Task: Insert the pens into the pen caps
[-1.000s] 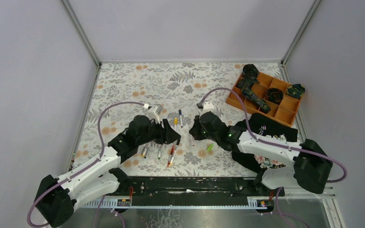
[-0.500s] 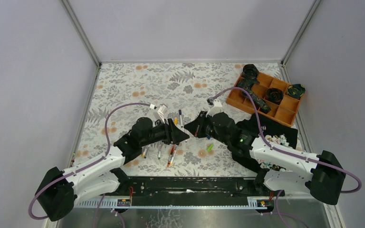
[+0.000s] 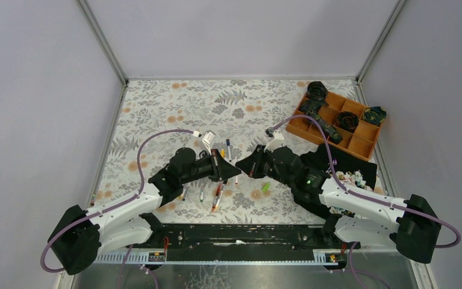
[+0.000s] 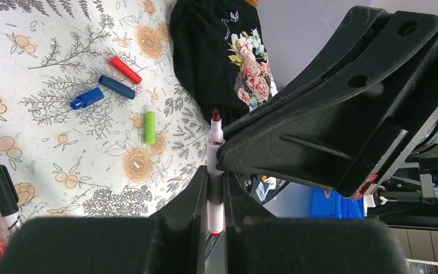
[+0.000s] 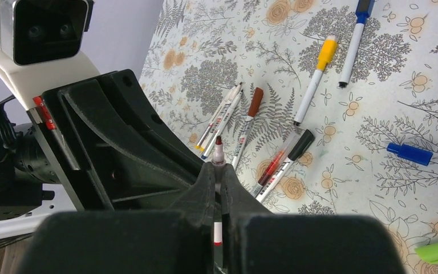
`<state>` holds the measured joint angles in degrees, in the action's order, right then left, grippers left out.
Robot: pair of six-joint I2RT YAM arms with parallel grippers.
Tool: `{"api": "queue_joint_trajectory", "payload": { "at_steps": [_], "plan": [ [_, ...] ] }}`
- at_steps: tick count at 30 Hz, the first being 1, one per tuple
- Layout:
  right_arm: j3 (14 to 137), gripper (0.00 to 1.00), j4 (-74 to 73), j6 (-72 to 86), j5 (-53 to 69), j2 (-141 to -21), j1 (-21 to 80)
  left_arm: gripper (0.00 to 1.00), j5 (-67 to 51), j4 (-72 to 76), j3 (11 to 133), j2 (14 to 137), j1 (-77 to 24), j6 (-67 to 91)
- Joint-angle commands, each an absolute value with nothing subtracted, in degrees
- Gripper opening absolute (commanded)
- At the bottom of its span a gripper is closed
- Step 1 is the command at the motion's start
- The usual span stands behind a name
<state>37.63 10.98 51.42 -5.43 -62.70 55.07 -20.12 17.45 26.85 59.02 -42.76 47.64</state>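
— Which gripper has the pen?
— Both, it seems. My left gripper [image 4: 213, 180] is pinched shut on the pen [image 4: 214, 137], tip up at mid-frame. My right gripper [image 5: 218, 174] is clamped on it too, above the tabletop [image 4: 34, 160].
— Why both?
— A handover, I judge, to regrip it for capping. The caps [image 4: 149, 127] lie loose on the table.
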Motion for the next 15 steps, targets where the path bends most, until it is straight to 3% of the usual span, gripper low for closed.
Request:
{"api": "queue_joint_trajectory", "payload": {
  "at_steps": [1, 3, 5, 11, 15],
  "plan": [
    [39.65, 0.07, 8.9, 48.17, -9.2, -60.36, 55.12, 0.0, -17.73, 17.01, 28.26, 56.88, -43.17, 45.21],
    [40.97, 0.29, 4.9, 45.43, -10.73, -60.4, 54.76, 0.0, -15.56, 12.95, 29.12, 56.02, -43.02, 43.9],
    [42.65, 0.43, 0.47, 43.61, -12.04, -60.83, 53.78, 0.0, -13.69, 9.0, 30.0, 55.22, -42.62, 42.7],
    [42.53, 0.52, -6.03, 40.22, -12.78, -63.59, 51.14, 0.0, -16.94, 2.0, 30.92, 52.77, -34.34, 39.42],
    [42.0, 0.49, -7.88, 40.38, -10.92, -67.99, 49.71, 0.0, -19.36, -2.5, 32.62, 51.37, -28.32, 36.08]
  ]
}}
